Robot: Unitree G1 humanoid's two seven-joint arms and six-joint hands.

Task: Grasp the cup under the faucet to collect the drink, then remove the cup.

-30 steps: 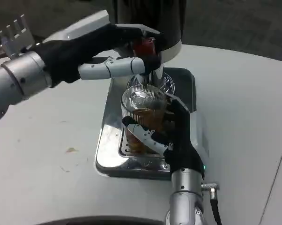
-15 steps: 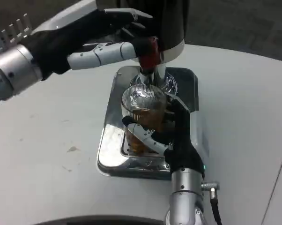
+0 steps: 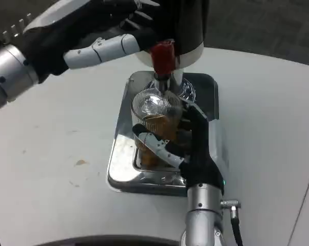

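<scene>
The right forearm rises from the bottom edge, its silver wrist upright; the right hand (image 3: 188, 151) wraps the cup (image 3: 155, 123), fingers curled round its lower wall; the left arm reaches in from the upper left; the left hand (image 3: 100, 33) is raised at the red tap lever (image 3: 163, 55), fingers extended toward it.

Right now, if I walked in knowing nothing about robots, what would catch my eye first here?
Probably the clear cup of amber drink in the middle, held above a shiny metal drip tray under the dispenser's red tap handle, with the robot's right hand wrapped around it from the near side. Next, the left hand at upper left, drawing back from that tap.
</scene>
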